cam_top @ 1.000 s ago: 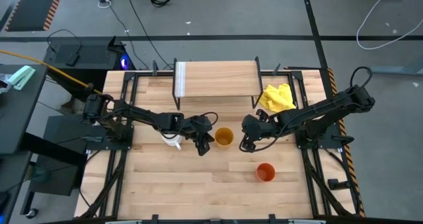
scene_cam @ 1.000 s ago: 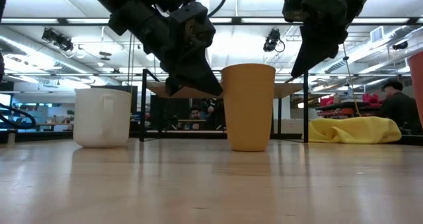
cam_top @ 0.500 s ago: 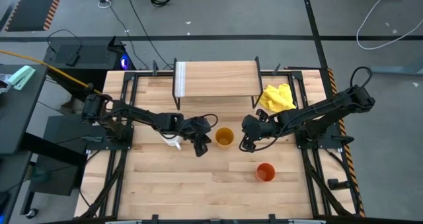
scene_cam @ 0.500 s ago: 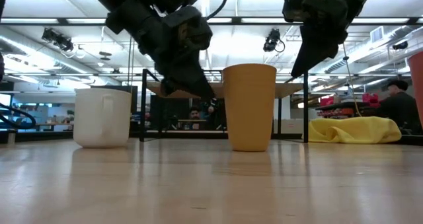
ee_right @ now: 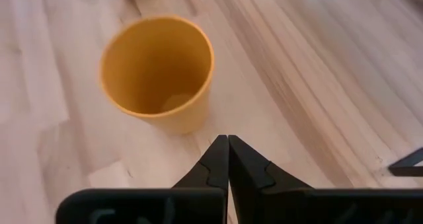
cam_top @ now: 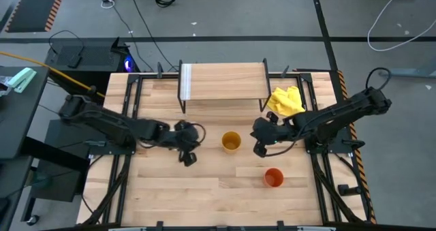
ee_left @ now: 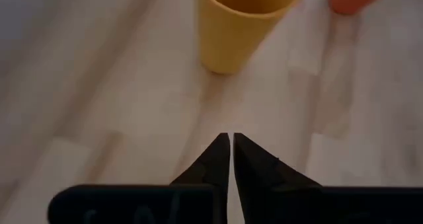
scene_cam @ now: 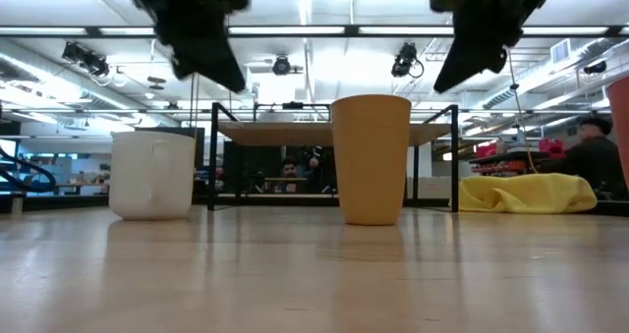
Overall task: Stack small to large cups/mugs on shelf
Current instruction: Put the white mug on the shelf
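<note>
Cups sit unstacked on my pale plank tabletop (cam_top: 170, 190). Left of centre, the left gripper (cam_top: 187, 156) is pinched shut, hiding the smooth white mug (scene_cam: 152, 174) that the low view shows. Centre: tapered yellow-orange cup (cam_top: 231, 142). Right: shut right gripper (cam_top: 260, 149), orange-red cup (cam_top: 273, 177). The light-wood shelf (cam_top: 221, 81) is at top centre.
</note>
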Controlling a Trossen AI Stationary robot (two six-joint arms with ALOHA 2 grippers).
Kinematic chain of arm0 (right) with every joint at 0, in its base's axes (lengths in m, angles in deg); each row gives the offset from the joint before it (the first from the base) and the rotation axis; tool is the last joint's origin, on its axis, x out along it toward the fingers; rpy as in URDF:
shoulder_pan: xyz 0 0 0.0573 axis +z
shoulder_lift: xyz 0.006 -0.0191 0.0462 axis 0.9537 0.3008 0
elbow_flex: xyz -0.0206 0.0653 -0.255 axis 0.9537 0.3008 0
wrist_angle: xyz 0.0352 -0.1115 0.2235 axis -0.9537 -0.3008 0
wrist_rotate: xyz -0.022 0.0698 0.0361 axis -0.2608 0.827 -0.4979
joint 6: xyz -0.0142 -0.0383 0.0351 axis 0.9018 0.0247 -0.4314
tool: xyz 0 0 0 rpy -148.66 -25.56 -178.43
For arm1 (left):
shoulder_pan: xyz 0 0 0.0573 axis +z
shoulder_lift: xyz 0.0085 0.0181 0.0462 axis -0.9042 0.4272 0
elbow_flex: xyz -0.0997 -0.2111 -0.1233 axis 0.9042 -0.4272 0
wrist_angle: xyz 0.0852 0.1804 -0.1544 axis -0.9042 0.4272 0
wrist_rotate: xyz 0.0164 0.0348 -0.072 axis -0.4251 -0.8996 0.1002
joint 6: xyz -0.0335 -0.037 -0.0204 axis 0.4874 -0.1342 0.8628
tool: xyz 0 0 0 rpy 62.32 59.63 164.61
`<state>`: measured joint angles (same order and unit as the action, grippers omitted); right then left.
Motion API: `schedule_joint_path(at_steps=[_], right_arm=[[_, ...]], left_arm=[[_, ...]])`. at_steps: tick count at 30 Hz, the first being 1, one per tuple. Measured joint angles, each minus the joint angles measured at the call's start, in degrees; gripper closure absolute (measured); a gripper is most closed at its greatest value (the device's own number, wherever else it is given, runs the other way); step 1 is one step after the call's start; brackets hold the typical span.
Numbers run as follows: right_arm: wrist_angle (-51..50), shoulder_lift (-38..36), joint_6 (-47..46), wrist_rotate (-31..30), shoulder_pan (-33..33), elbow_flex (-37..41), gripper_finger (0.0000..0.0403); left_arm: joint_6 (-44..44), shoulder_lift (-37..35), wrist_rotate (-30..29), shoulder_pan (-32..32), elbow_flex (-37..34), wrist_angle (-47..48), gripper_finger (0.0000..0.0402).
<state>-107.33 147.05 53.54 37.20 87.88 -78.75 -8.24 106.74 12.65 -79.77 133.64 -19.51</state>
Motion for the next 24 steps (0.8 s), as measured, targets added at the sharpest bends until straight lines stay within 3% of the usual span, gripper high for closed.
schedule_joint_path(at_steps=[3, 13, 24], right_arm=[[-0.1, -2.0, -0.2, -2.3, 1.9, 0.0, 0.0392], [-0.6, -5.8, -1.5, -8.0, 7.6, 0.0, 0.0392], [-1.4, -5.8, -1.2, -8.6, 8.8, 0.0, 0.0391]], left_arm=[[4.5, -2.6, -7.9, -4.3, -1.0, 3.3, 0.0382], [23.9, -3.6, -26.0, -17.8, -9.0, 4.7, 0.0383], [41.6, -3.6, -48.1, -31.4, -13.4, 5.1, 0.0388]])
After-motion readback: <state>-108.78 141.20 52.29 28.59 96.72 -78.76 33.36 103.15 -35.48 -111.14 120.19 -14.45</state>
